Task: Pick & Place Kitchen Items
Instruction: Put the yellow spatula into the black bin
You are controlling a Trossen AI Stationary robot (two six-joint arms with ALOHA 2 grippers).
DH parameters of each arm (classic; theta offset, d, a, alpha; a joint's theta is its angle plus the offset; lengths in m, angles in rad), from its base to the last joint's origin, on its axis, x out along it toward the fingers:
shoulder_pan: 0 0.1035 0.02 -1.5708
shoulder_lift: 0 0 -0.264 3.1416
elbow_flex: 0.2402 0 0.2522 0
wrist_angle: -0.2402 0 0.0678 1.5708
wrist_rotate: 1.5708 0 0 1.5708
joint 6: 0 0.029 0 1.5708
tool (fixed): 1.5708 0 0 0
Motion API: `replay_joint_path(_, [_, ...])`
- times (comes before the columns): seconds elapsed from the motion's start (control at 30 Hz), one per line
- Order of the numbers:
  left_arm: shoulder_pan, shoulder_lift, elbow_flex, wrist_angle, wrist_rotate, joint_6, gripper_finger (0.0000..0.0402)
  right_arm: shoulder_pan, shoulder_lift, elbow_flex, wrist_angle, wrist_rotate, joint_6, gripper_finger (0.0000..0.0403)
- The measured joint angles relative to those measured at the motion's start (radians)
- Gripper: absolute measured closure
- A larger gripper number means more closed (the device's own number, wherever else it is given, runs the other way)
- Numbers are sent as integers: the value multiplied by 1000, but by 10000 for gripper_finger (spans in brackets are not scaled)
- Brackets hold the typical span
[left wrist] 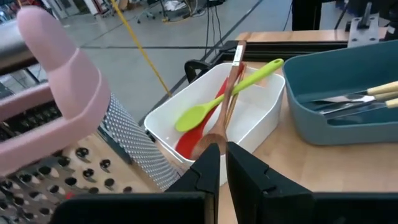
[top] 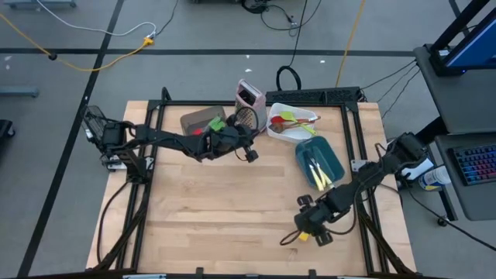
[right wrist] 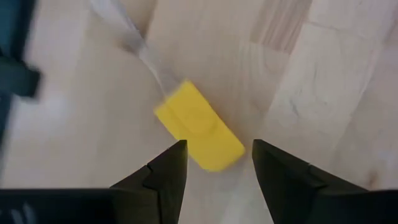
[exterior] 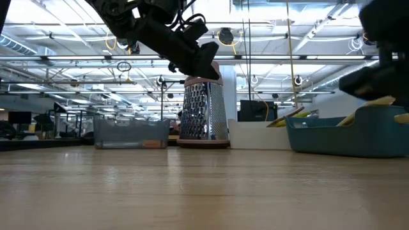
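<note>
R gripper [right wrist: 214, 163], jaws apart, hangs over yellow spatula [right wrist: 199, 134] lying flat on surface [top: 232, 209] near front edge; long axis diagonal, clear handle running away from the gripper. L gripper [left wrist: 222, 163], jaws together, hangs empty near white bin [left wrist: 261, 115].

You see a pale wooden table [top: 232, 225], smooth and matt; a perforated metal grater [left wrist: 118, 146] with glossy pink plastic trim; a yellow spatula [right wrist: 199, 127] with a clear handle.
</note>
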Motion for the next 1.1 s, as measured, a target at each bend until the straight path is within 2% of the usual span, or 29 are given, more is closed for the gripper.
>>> replay_joint_path(0.17, [-4,0,0,-22,1,-69,371,2,0,-52,54,46,-87,233])
replay_joint_path(0.3, [-4,0,0,-53,36,-117,371,18,0,-63,59,-25,-140,234])
replay_joint_path(0.4, [-5,0,0,-62,70,-152,371,37,0,-64,59,-24,-205,234])
replay_joint_path(0.57, [-5,0,0,-64,84,-188,371,61,0,-64,62,123,-313,234])
replay_joint_path(0.63, [-5,0,0,-65,84,-200,371,65,0,-66,69,132,-340,234])
replay_joint_path(0.8, [-10,0,0,-78,84,-202,371,72,0,-137,252,73,-338,234])
replay_joint_path(1.0, [-10,0,0,-80,84,-201,371,74,-6,-223,316,84,-368,234])
replay_joint_path(1.1, [-10,0,0,-78,84,-201,371,74,-6,-264,366,127,-419,234])
